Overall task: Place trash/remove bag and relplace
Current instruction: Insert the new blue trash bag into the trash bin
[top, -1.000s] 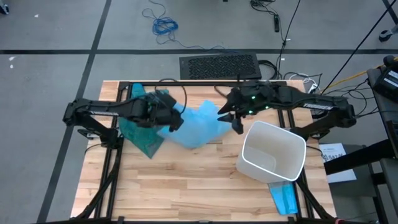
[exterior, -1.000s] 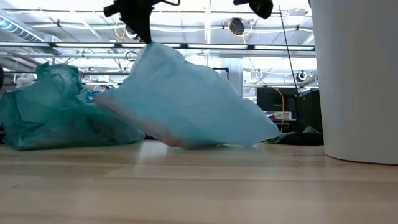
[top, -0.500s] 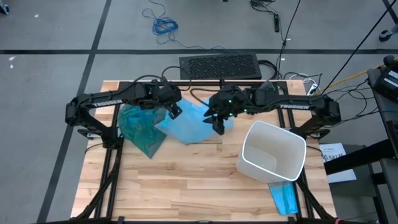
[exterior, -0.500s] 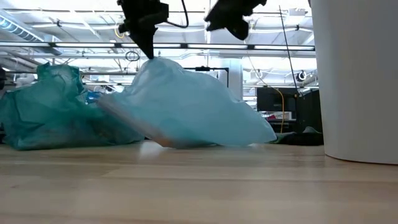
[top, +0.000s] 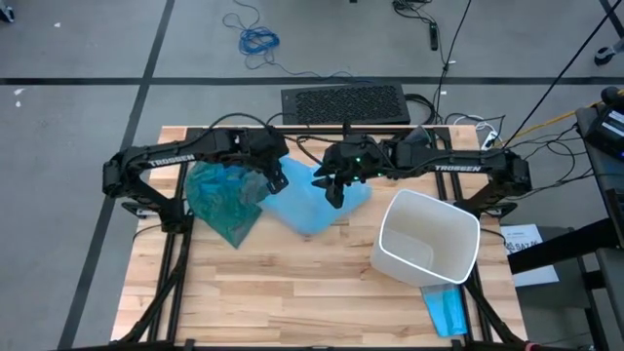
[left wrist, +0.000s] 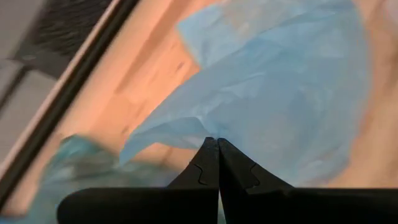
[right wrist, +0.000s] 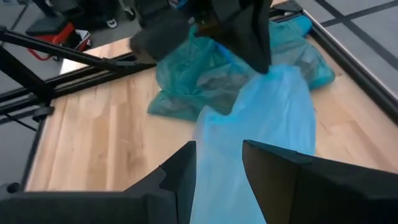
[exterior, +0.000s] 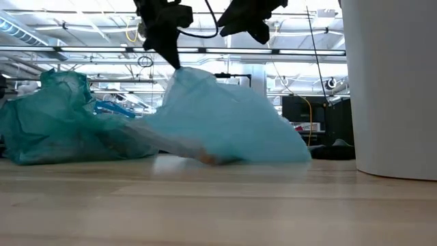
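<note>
On the pale wooden tabletop (top: 292,283) the left tool (top: 275,179) is clamped shut on a raised fold of the pale sky-blue crinkly plastic bag (top: 317,200), pinching it at its peak so the rest drapes down to the wood in a tent shape; the low view shows the same pinch, with the left tool (exterior: 172,56) at the top of the sky-blue bag (exterior: 232,130), and the left wrist view shows its two dark fingers pressed together on the film (left wrist: 280,93). The right tool (top: 333,189) hangs just above the same bag, near the left one, with its fingers parted and nothing between them; in its own wrist view the fingers (right wrist: 180,177) stand apart over the blue plastic (right wrist: 261,137). The translucent teal-green crumpled bin liner (top: 222,200) lies slumped on the tabletop beside the sky-blue bag, on the left arm's side, touching it. A tall white plastic waste bin (top: 425,239) stands upright on the right arm's side, near the sky-blue bag but apart from it. A small flat folded blue sheet (top: 445,308) lies by the bin at the near edge.
</note>
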You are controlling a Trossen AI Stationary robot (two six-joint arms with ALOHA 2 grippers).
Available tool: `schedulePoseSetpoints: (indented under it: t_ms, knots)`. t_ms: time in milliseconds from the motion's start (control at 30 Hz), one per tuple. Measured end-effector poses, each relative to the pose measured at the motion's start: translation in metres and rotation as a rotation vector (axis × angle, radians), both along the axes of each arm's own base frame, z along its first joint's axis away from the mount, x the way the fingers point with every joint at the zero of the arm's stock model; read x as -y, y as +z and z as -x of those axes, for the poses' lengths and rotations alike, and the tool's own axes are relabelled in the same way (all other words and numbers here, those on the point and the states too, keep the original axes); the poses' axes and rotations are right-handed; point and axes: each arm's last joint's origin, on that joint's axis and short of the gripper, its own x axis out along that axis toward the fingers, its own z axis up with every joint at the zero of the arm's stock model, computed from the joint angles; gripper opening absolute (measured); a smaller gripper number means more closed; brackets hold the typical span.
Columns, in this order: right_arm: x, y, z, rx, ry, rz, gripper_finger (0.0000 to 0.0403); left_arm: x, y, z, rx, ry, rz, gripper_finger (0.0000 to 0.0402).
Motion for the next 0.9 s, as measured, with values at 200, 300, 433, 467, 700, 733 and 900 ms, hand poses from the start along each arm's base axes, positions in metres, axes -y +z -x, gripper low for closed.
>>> schedulePoseSetpoints:
  t_ms: [200, 300, 433, 467, 700, 733, 900]
  knots:
    - [0.013, -0.010, -0.005, -0.039, -0.001, 0.043, 0.0122, -0.004, 0.008, 0.003, 0.084, -0.023, 0.051, 0.0000]
    - [0.020, -0.021, -0.011, -0.073, -0.008, 0.049, 0.0122, -0.004, 0.012, 0.006, 0.098, -0.021, 0.048, 0.0000]
    - [0.028, -0.042, -0.020, -0.141, -0.006, 0.026, 0.0122, 0.000, 0.020, 0.014, 0.131, -0.040, 0.069, 0.0000]
    - [0.030, -0.046, -0.022, -0.149, 0.005, 0.015, 0.0122, 0.002, 0.023, 0.017, 0.141, -0.041, 0.080, 0.0000]
    - [0.032, -0.070, -0.038, -0.174, 0.048, -0.018, 0.0122, 0.016, 0.041, 0.041, 0.184, -0.040, 0.094, 0.0005]
    - [0.032, -0.074, -0.040, -0.181, 0.047, -0.019, 0.0122, 0.017, 0.042, 0.044, 0.179, -0.037, 0.098, 0.0010]
    - [0.040, -0.095, -0.050, -0.214, 0.025, -0.038, 0.0112, 0.028, 0.047, 0.055, 0.182, -0.042, 0.120, 0.0041]
